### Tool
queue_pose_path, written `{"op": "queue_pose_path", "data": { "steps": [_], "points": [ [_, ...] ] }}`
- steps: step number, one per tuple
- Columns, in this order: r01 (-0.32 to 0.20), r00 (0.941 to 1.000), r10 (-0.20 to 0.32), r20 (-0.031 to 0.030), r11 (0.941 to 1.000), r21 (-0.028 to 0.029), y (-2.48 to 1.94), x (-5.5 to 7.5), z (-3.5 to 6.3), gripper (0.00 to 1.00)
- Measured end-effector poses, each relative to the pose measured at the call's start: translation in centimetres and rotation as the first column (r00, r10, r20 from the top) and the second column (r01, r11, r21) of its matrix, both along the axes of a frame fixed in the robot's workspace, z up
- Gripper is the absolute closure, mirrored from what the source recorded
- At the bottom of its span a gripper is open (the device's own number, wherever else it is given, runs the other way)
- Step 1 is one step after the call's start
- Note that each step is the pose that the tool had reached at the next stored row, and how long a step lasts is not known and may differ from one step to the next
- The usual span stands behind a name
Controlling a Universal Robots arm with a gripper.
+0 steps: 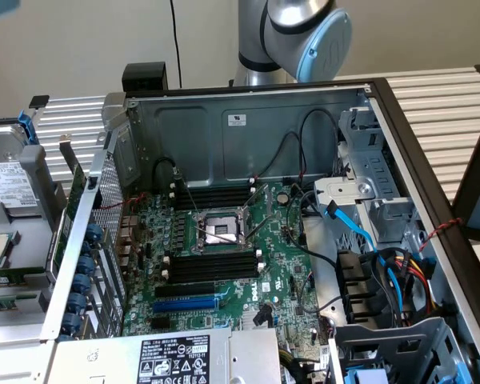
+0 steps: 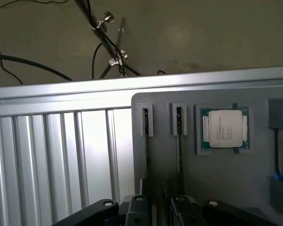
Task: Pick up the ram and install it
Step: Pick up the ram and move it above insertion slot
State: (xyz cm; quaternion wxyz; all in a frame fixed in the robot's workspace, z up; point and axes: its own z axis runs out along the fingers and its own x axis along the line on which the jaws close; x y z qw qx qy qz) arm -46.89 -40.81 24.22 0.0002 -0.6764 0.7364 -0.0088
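The ram (image 2: 145, 141) stands on its edge in a narrow slot of a grey tray (image 2: 217, 183), just ahead of the fingertips. From here it shows as a thin dark line, so I cannot make out its colour or label. A second stick (image 2: 179, 141) stands the same way in the neighbouring slot, parallel to the first, with a strip of bare tray between them. The gripper (image 2: 159, 207) hovers over the near end of the two slots. Its fingers (image 2: 139, 207) are spread apart with nothing between them, each roughly in line with one slot, and neither stick is held. I cannot tell whether the pads touch the tray.

Further along the tray, off to the side of the second stick, a square processor chip (image 2: 225, 129) with a silver cap lies flat in its own pocket. On the fingers' other side runs the ribbed metal table (image 2: 47, 155). Past the table edge, well beyond the fingertips, a stand leg (image 2: 106, 37) and a dark cable (image 2: 28, 66) rest on the floor.

The arm (image 1: 304, 32) rises behind the open computer case (image 1: 224, 120). Inside it lies the motherboard (image 1: 280, 272), with long black memory slots (image 1: 212, 268) on both sides of the open processor socket (image 1: 220, 230).
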Motion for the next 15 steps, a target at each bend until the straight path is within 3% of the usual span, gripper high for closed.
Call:
{"op": "queue_pose_path", "data": {
  "steps": [15],
  "points": [
    [0.0, 1.0, 0.0, -0.0001, 1.0, -0.0001, -0.34, 0.0, -2.46, 0.76]
  ]
}}
